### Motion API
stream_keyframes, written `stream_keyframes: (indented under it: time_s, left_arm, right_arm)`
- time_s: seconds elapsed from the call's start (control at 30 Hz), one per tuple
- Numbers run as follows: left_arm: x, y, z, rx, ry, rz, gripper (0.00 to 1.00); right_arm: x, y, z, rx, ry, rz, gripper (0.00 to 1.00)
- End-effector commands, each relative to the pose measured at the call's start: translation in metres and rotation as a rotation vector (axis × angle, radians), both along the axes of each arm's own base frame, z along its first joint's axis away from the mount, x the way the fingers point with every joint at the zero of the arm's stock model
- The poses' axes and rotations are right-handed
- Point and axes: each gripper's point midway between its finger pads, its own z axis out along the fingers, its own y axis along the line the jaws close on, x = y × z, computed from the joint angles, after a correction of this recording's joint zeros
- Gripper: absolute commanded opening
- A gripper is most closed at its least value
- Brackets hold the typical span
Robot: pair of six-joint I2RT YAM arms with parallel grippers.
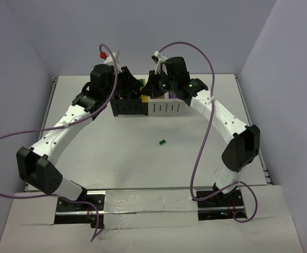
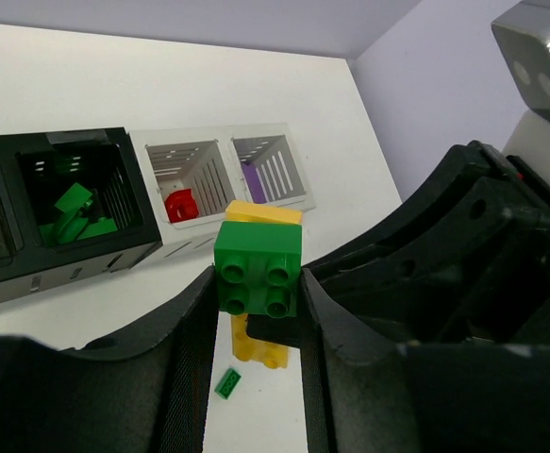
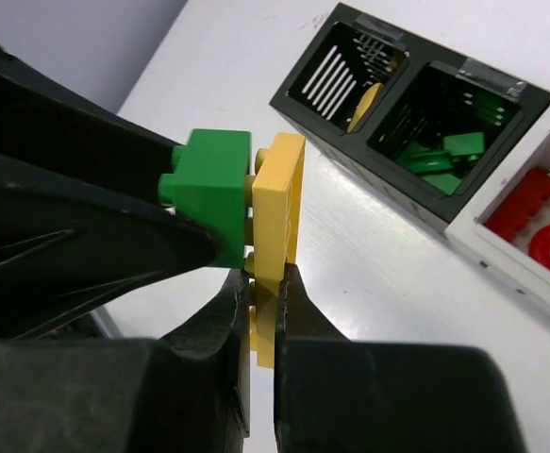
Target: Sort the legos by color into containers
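Gripping the green brick (image 2: pixel 258 267) by its sides in the partly closed left pincer (image 2: pixel 256 311), clamping the right pincer (image 3: pixel 263 311) shut on one end of the yellow plate (image 3: pixel 279 203) stuck on its underside, standing lengthwise straight out of that pincer, so probably pulling apart sideways next.

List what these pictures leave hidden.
- Top external: the left arm and right arm cover part of the containers; contents unreadable.
- Left wrist: green brick hides the middle of the yellow plate.
- Right wrist: white red-filled bin cut off by the right edge.
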Motion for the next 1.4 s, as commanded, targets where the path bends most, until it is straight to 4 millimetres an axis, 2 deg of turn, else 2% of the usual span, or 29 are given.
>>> stream_keyframes:
  time_s: [0.0, 0.13, 0.33, 0.47, 0.57, 0.6, 0.67, 0.73, 0.83, 1.13, 1.37]
  left_arm:
    - [0.002, 0.005, 0.047, -0.077, -0.080, 0.024, 0.00]
    - [0.007, 0.017, 0.045, -0.070, -0.075, 0.070, 0.00]
    - [0.004, 0.019, 0.037, -0.033, -0.094, 0.035, 0.00]
    - [0.017, 0.026, 0.013, 0.183, -0.170, 0.002, 0.00]
    - [0.030, 0.032, -0.009, 0.328, -0.201, -0.010, 0.00]
    - [0.035, 0.033, -0.015, 0.355, -0.205, -0.009, 0.00]
    - [0.044, 0.033, -0.030, 0.406, -0.197, -0.012, 0.00]
    - [0.053, 0.029, -0.042, 0.445, -0.195, -0.029, 0.00]
    - [0.061, 0.020, -0.051, 0.448, -0.203, -0.067, 0.00]
    - [0.096, -0.002, -0.084, 0.441, -0.186, -0.083, 0.00]
    - [0.118, -0.004, -0.104, 0.471, -0.147, -0.045, 0.00]
  right_arm:
    - [0.005, -0.006, 0.013, -0.019, -0.067, -0.047, 0.00]
    - [0.009, -0.018, 0.006, -0.030, -0.045, -0.103, 0.00]
    - [0.020, -0.038, 0.004, -0.030, -0.020, -0.168, 0.00]
    - [0.020, -0.059, 0.009, -0.044, -0.055, -0.191, 0.00]
    - [0.012, -0.077, 0.024, -0.065, -0.125, -0.209, 0.00]
    - [0.013, -0.080, 0.022, -0.080, -0.138, -0.213, 0.00]
    - [0.006, -0.090, 0.034, -0.092, -0.199, -0.216, 0.00]
    - [0.002, -0.096, 0.034, -0.113, -0.225, -0.217, 0.00]
    - [-0.003, -0.106, 0.044, -0.117, -0.282, -0.230, 0.00]
    - [-0.004, -0.128, 0.052, -0.125, -0.317, -0.272, 0.00]
    - [-0.005, -0.129, 0.052, -0.125, -0.317, -0.264, 0.00]
